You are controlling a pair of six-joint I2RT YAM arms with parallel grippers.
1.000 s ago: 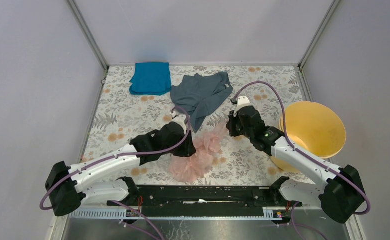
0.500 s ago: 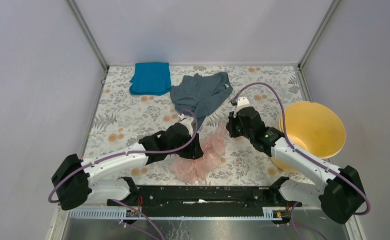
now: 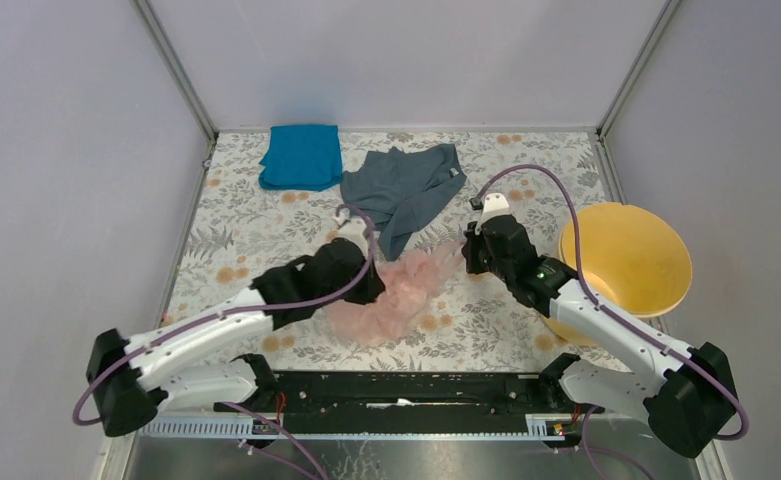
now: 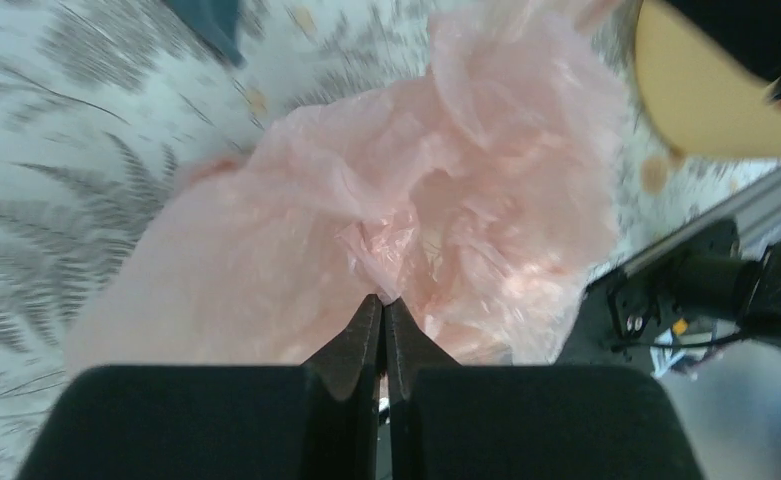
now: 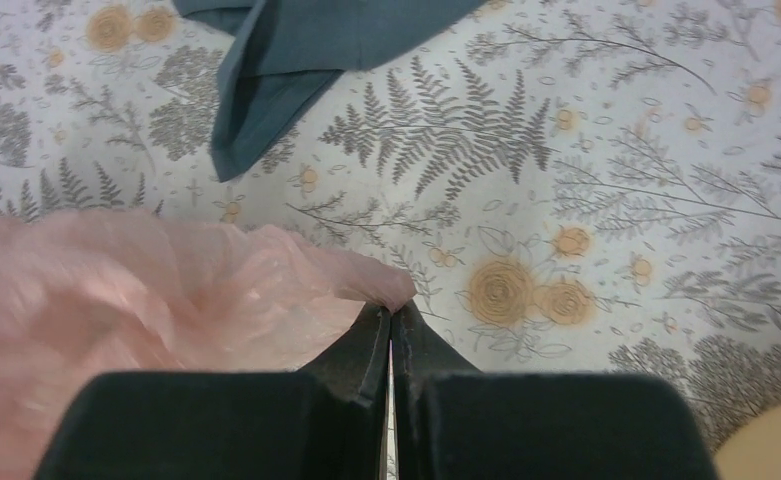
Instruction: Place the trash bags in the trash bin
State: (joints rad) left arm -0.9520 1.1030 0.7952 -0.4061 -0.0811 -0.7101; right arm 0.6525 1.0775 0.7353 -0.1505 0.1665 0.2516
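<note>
The pale-pink trash bag (image 3: 394, 295) hangs crumpled between my two arms over the middle of the table. My left gripper (image 4: 383, 303) is shut on a fold of the trash bag (image 4: 436, 200) at its left side. My right gripper (image 5: 391, 312) is shut on the bag's right corner (image 5: 166, 290). In the top view the left gripper (image 3: 374, 287) and the right gripper (image 3: 469, 252) hold the film stretched between them. The yellow-orange trash bin (image 3: 634, 262) stands at the right, just past the right arm, and shows in the left wrist view (image 4: 706, 100).
A grey-blue garment (image 3: 404, 190) lies behind the bag, its tip showing in the right wrist view (image 5: 296, 60). A bright blue folded cloth (image 3: 302, 155) lies at the back left. The black rail (image 3: 406, 390) runs along the near edge. Walls enclose the flowered tablecloth (image 3: 246, 240).
The left gripper has closed on the bag and lifted slightly; the right gripper has barely moved. The left arm swung to the right, then back to the left.
</note>
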